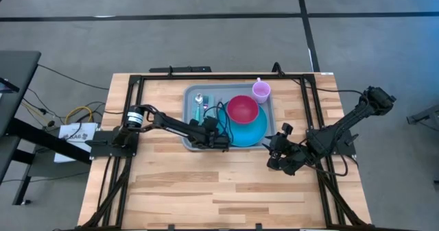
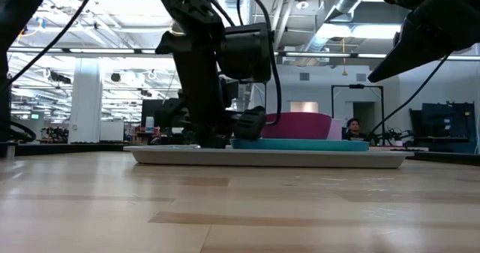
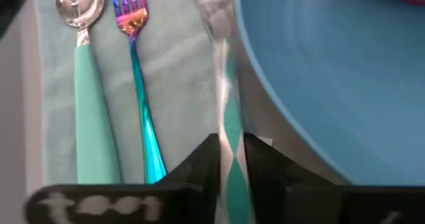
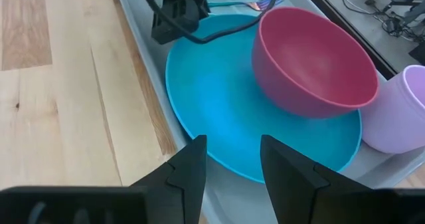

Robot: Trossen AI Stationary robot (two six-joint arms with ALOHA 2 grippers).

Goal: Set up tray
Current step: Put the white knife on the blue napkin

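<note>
The grey-blue tray (image 1: 188,136) lies at the table's far middle. On it are a teal napkin (image 3: 179,71) with a teal-handled spoon (image 3: 83,64) and an iridescent fork (image 3: 136,64), a blue plate (image 1: 252,131) carrying a pink bowl (image 1: 242,109), and a lilac cup (image 1: 260,90). My left gripper (image 3: 231,167) is low over the tray's near part, shut on a teal-handled knife (image 3: 222,71) between napkin and plate. My right gripper (image 4: 232,164) is open over the table, just off the tray's near right corner. My left gripper pinches the knife's teal handle (image 3: 230,134) between its two fingers (image 3: 202,167), coming in along the knife's length. The shiny blade (image 3: 214,11) points away from the fingers, along the napkin's edge beside the plate. Whether the knife rests on the napkin or is lifted cannot be told.
Bare wooden table (image 1: 206,190) stretches from the tray to the near edge. A black frame rail (image 1: 206,76) runs just beyond the tray's far side. Cables trail over the tray's near part behind my left gripper (image 1: 221,136).
</note>
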